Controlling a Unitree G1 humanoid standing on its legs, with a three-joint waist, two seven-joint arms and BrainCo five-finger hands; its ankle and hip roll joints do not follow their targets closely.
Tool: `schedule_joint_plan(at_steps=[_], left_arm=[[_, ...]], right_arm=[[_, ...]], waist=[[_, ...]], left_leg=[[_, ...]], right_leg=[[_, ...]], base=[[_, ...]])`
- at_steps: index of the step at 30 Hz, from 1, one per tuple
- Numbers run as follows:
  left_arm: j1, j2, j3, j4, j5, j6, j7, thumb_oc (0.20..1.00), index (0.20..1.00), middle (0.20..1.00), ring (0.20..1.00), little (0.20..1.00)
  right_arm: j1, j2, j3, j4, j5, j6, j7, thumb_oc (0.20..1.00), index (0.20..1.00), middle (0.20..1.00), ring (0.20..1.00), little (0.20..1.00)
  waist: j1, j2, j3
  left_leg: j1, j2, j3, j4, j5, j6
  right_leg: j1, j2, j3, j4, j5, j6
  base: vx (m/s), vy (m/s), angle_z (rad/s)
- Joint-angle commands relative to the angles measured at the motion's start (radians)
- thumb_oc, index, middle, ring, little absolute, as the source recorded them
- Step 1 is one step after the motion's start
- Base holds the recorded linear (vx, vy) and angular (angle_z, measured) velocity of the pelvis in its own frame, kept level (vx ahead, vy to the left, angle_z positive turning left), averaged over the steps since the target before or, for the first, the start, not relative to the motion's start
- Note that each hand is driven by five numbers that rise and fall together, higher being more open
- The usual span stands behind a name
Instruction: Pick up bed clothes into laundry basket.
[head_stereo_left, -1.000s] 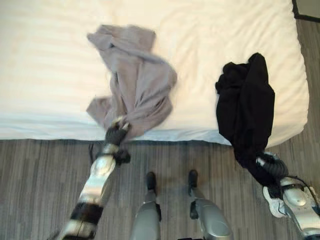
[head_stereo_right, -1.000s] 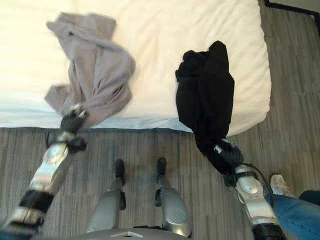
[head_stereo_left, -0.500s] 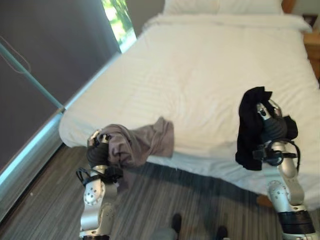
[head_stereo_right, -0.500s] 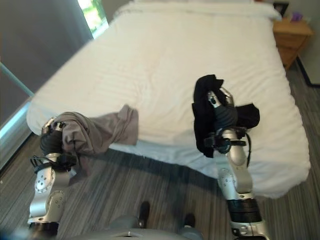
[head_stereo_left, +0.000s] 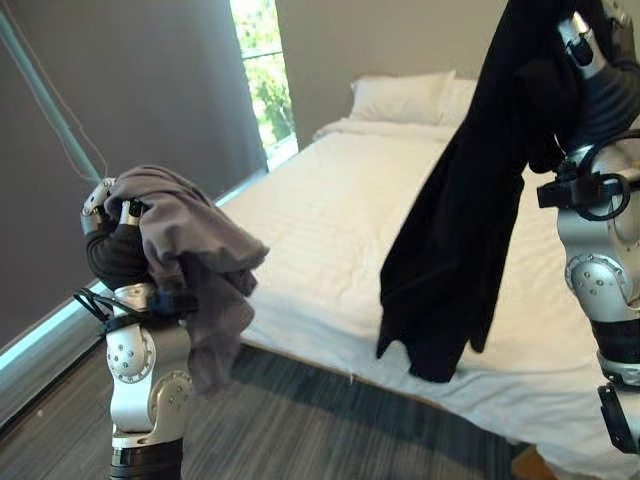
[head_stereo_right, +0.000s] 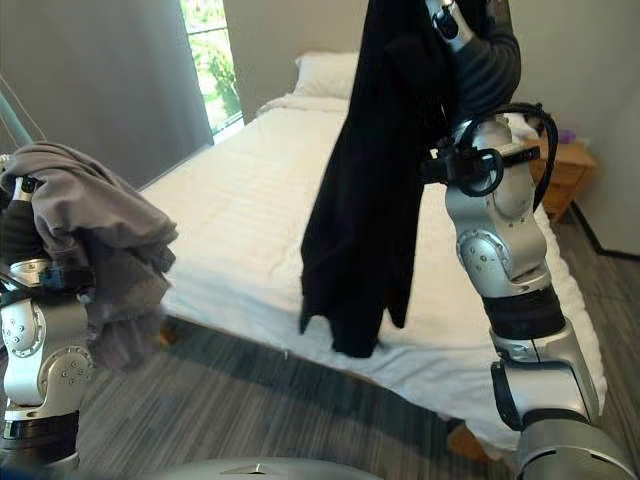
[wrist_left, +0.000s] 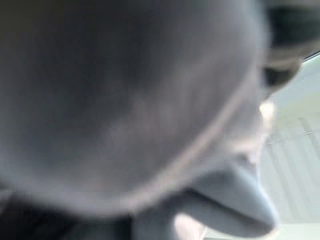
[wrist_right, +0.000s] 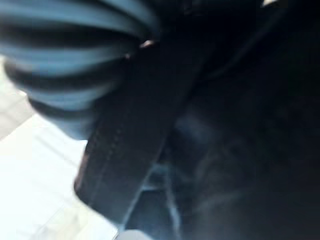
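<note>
We have both garments off the bed (head_stereo_left: 330, 250) now. A second ago they lay at its near edge with our hands just gripping them; since then both arms have lifted and the camera has swung up to look along the mattress. The left hand (head_stereo_left: 112, 215) is clamped on the grey garment (head_stereo_left: 195, 265), which drapes over the wrist and hangs clear of the floor beside the bed's near left corner. The right hand (head_stereo_right: 462, 40) is raised high, closed on the black garment (head_stereo_right: 365, 190), which hangs long in front of the bed's near edge without touching it. The sheet itself lies bare. With the pick-up done, what is left, as we judge it, is finding the basket and dropping both in.
</note>
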Motion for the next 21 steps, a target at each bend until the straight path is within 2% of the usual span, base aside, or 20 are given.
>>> schedule_joint_plan(at_steps=[1,7,11,14,16,17,19,21], left_arm=[[-0.022,0.076,0.013,-0.024,0.038,-0.05,0.021,0.2,0.2,0.2,0.2,0.2],[0.073,0.016,0.071,-0.066,0.01,-0.036,0.006,0.2,0.2,0.2,0.2,0.2],[0.166,-0.055,0.106,-0.058,0.001,-0.016,-0.018,0.2,0.2,0.2,0.2,0.2],[0.29,-0.118,0.114,-0.046,-0.009,0.028,-0.076,0.2,0.2,0.2,0.2,0.2],[0.31,-0.133,0.102,-0.038,-0.022,0.034,-0.085,0.2,0.2,0.2,0.2,0.2],[0.334,-0.154,0.084,-0.029,-0.039,0.053,-0.099,0.2,0.2,0.2,0.2,0.2],[0.344,-0.159,0.079,-0.02,-0.046,0.056,-0.101,0.2,0.2,0.2,0.2,0.2],[0.354,-0.181,0.014,0.011,-0.078,0.08,-0.121,0.2,0.2,0.2,0.2,0.2]], right_arm=[[-0.057,0.032,0.035,0.0,0.048,-0.044,-0.023,0.2,0.2,0.2,0.2,0.2],[0.183,0.152,-0.042,-0.104,0.084,-0.025,0.003,0.2,0.2,0.2,0.2,0.2],[0.436,0.218,-0.116,-0.193,0.056,0.022,0.042,0.2,0.2,0.2,0.2,0.2],[0.679,0.28,-0.159,-0.208,0.006,0.081,0.08,0.2,0.2,0.2,0.2,0.2],[0.727,0.307,-0.14,-0.177,0.02,0.089,0.077,0.2,0.2,0.2,0.2,0.2],[0.787,0.345,-0.114,-0.163,0.051,0.115,0.097,0.2,0.2,0.2,0.2,0.2],[0.807,0.354,-0.105,-0.162,0.051,0.123,0.102,0.2,0.2,0.2,0.2,0.2],[0.837,0.373,-0.067,-0.139,0.057,0.146,0.114,0.2,0.2,0.2,0.2,0.2]], waist=[[0.027,-0.049,-0.029],[0.022,-0.043,-0.009],[0.007,-0.036,0.012],[-0.009,-0.029,0.037],[-0.012,-0.028,0.044],[-0.013,-0.028,0.055],[-0.013,-0.029,0.058],[-0.014,-0.031,0.067]], left_leg=[[0.002,-0.016,-0.007,0.012,-0.049,-0.011],[-0.002,-0.017,-0.001,0.012,-0.054,-0.005],[-0.004,-0.019,0.0,0.012,-0.055,0.0],[-0.01,-0.022,-0.003,0.012,-0.055,0.006],[-0.012,-0.024,-0.003,0.012,-0.056,0.009],[-0.015,-0.025,-0.004,0.012,-0.054,0.012],[-0.011,-0.024,-0.004,0.012,-0.063,0.012],[-0.014,-0.023,-0.004,0.012,-0.06,0.014]], right_leg=[[0.066,-0.053,-0.022,0.018,-0.054,0.025],[0.056,-0.054,-0.014,0.019,-0.047,0.025],[0.05,-0.056,-0.011,0.019,-0.044,0.024],[0.042,-0.058,-0.012,0.021,-0.043,0.022],[0.039,-0.058,-0.012,0.022,-0.041,0.023],[0.035,-0.058,-0.01,0.022,-0.04,0.023],[0.039,-0.057,-0.009,0.021,-0.047,0.023],[0.035,-0.056,-0.008,0.02,-0.044,0.023]], base=[[-0.01,0.005,-0.07],[-0.02,0.006,-0.04],[-0.02,0.007,-0.06],[-0.03,0.005,0.02],[-0.03,-0.001,0.03],[0.0,0.0,0.0],[0.0,0.0,0.0],[0.0,-0.008,-0.04]])
